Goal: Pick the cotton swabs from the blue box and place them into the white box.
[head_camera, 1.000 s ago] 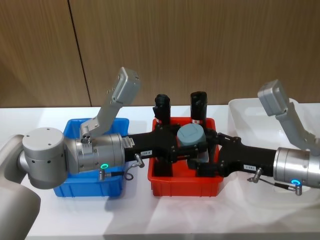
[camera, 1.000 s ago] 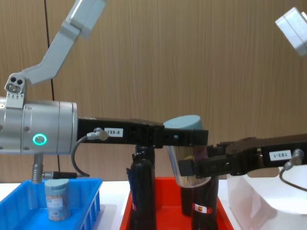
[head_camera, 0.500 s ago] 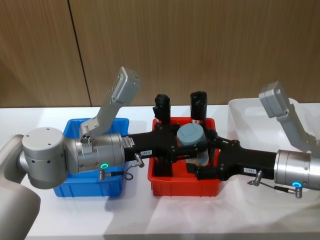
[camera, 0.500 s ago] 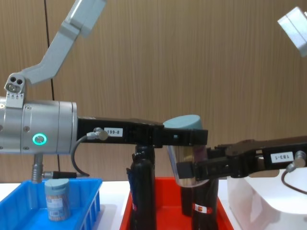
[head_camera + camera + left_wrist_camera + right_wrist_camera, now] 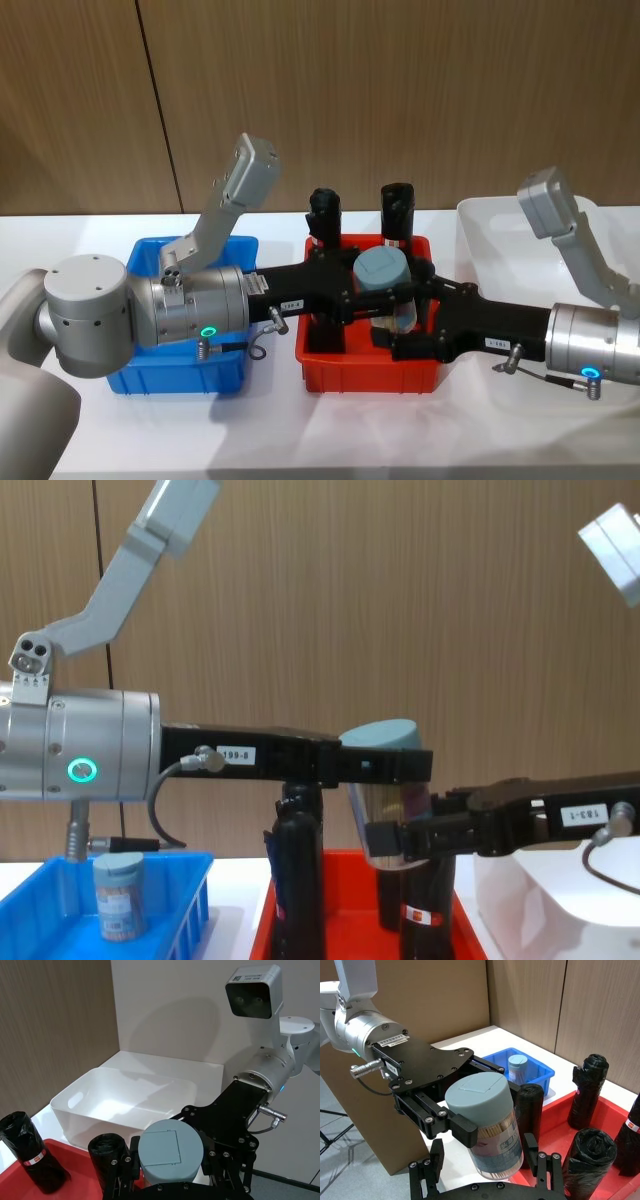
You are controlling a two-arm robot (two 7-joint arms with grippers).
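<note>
Above the middle of the red bin [image 5: 360, 378], clear of its floor, the left gripper [image 5: 388, 766] holds one tub of cotton swabs [image 5: 383, 270]. Its jaws are clamped on the clear wall just under the pale grey-blue lid. The tub stands roughly upright, and swab sticks show through its side. The right gripper [image 5: 402, 322] reaches in from the red bin's right side, lower on the same tub, its jaws spread to either side of the tub's lower body. The right wrist view shows a gap between one side of them and the tub, so they are not closed on it. Tall black rolls [image 5: 397, 212] stand upright in the red bin, two of them at its far wall, behind the held tub. The blue box [image 5: 150, 388] sits on the counter [image 5: 260, 435] just left of the red bin, with a second tub [image 5: 119, 895] standing upright inside it. The white box [image 5: 478, 222] sits just right of the red bin, beneath the right arm.
</note>
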